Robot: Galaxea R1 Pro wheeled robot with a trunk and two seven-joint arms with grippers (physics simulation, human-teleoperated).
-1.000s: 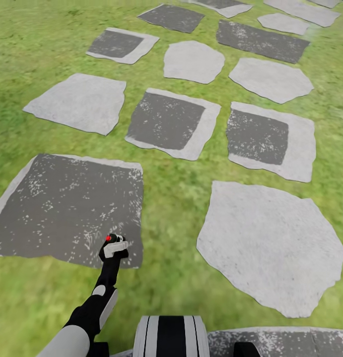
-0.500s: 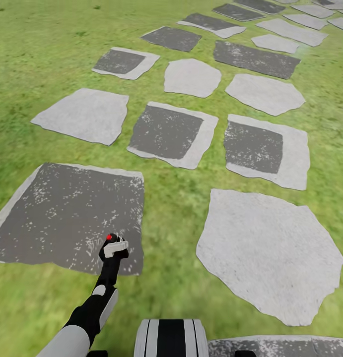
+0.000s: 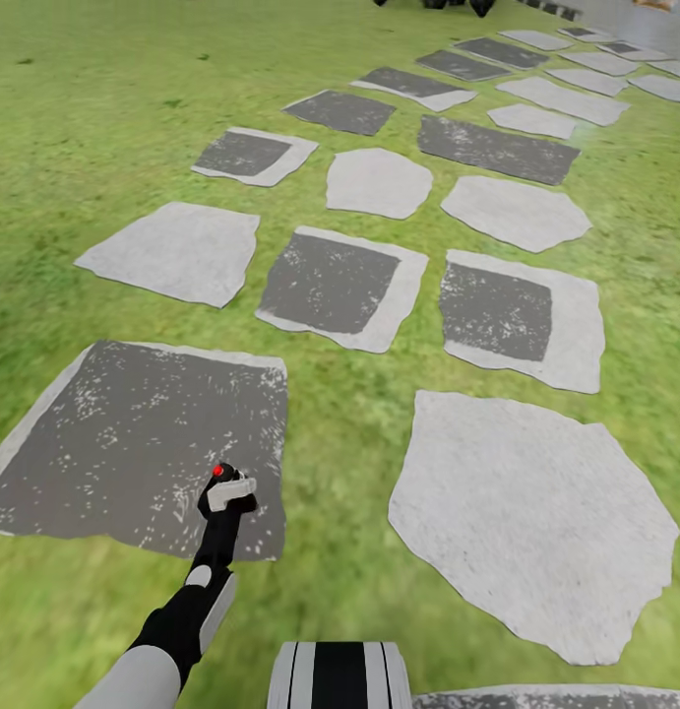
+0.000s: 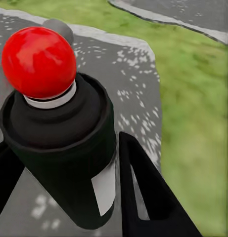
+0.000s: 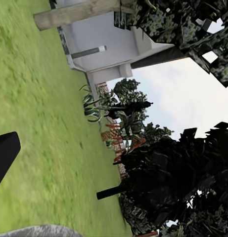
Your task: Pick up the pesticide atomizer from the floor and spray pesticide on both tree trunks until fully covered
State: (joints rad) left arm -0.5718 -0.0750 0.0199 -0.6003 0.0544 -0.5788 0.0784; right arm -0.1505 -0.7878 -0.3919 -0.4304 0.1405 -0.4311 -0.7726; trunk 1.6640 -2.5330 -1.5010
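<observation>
The pesticide atomizer point(image 4: 59, 148) is already picked up, clamped between the left jaws point(image 3: 225, 495), red cap poking out past the tips. No trunk in front of it yet, so all the spraying is left; can't tell the right jaws' state.

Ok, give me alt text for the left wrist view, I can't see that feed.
The left pincer grips a black atomizer with a red ball top, its dark fingers on either side. Beneath lie a speckled grey stepping stone and green grass.

The head camera looks down over the lawn point(image 3: 103, 118) and paving stones point(image 3: 531, 517). The left wrist camera sits very near the same dark stone point(image 4: 143, 84). The right wrist camera faces the house point(image 5: 111, 47).
</observation>
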